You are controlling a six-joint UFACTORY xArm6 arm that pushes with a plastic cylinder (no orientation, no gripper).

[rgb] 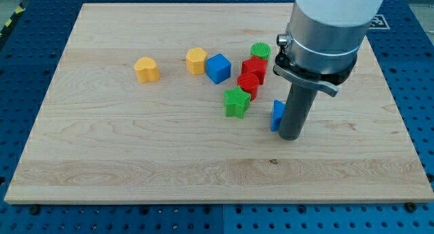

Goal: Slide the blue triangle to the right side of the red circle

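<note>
Blue triangle (pixel 277 115) lay mostly hidden behind the rod, well right of & below the red circle (pixel 248 83).

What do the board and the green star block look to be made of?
The board looks like pale wood with a matt finish: grain lines and plank seams run across it. The green star block is probably plastic, perhaps 3D-printed: saturated colour, fine ridges on top. My tip stands at the view's right of it, against the blue triangle.
</note>
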